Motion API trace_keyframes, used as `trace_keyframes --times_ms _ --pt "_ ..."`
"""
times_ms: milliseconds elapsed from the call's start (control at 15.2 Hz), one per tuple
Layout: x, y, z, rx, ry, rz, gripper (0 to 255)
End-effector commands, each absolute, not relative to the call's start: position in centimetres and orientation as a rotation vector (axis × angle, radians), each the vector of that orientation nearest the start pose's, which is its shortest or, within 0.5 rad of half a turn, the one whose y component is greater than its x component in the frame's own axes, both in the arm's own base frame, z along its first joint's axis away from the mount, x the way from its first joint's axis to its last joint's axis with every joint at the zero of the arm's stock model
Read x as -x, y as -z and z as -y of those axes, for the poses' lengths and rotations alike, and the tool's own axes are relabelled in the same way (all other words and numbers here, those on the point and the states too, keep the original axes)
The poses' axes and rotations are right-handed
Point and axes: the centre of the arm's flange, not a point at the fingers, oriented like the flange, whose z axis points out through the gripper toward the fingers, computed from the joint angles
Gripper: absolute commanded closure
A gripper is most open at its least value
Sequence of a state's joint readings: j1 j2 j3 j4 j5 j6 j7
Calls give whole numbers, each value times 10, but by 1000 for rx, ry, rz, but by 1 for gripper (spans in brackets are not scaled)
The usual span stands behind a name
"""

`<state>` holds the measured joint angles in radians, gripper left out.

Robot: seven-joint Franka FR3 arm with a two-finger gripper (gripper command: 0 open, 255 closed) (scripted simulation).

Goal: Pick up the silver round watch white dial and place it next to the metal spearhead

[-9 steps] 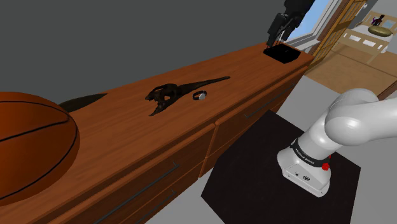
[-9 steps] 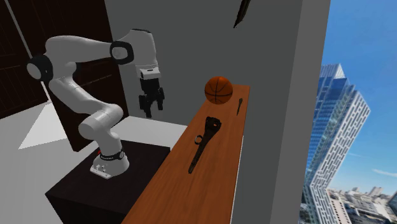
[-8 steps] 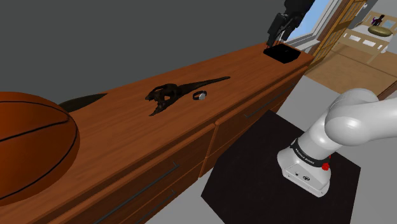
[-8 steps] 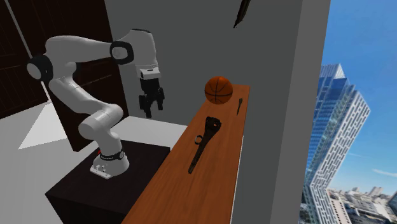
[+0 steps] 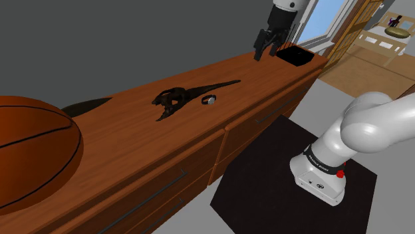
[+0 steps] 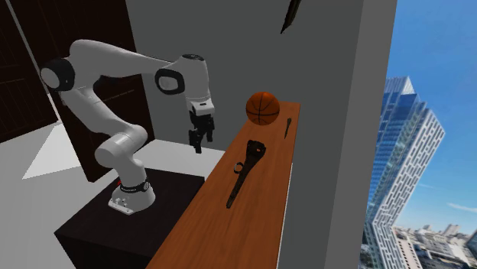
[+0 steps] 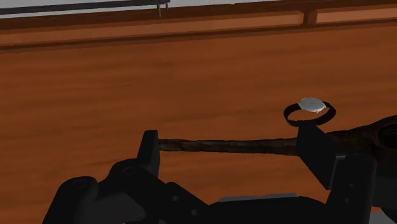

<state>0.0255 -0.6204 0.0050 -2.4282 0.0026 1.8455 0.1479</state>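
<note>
The black gripper (image 5: 264, 53) (image 6: 199, 142) (image 7: 229, 137) hangs in the air with its two fingers (image 7: 150, 147) wide apart, and there is nothing in them. It points down at the brown wooden dresser top (image 5: 133, 149) (image 6: 202, 225) (image 7: 95, 83). In the shoulder view it is over the far end of the dresser, close to a black square device with thin antennas on the top. Looking along the gripper, a long dark rusty tool (image 7: 229, 145) (image 5: 176, 100) (image 6: 244, 172) lies on the wood behind the fingers and runs from one finger to the other. The watch (image 7: 310, 109) (image 5: 209, 101) is small, with a dark band and a pale round face. It lies flat on the dresser top, just beside the thick end of the long dark tool, on the side nearer the drawers (image 5: 153, 193). The fingers do not touch it. A flat dark pointed piece shaped like a leaf, the spearhead (image 5: 86, 105) (image 6: 289, 127), lies well apart from the watch, past the tool and near the wall. A big orange basketball (image 5: 33, 153) (image 6: 262, 108) sits close to it at that end of the dresser. The white arm (image 5: 372, 123) (image 6: 115, 61) bends up from its black box stand (image 5: 256, 183) (image 6: 130, 229) on the floor beside the dresser. In the second exterior view, tall city towers (image 6: 413, 153) and blue sky show on the right.
</note>
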Motion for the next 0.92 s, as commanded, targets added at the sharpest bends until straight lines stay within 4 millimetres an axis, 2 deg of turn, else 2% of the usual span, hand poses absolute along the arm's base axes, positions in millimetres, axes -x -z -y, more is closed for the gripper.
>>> trace_keyframes --times_ms 0,858 --pt "-386 -503 -18 3104 31 -190 0" --pt "-491 -382 -78 2917 -143 -196 0"
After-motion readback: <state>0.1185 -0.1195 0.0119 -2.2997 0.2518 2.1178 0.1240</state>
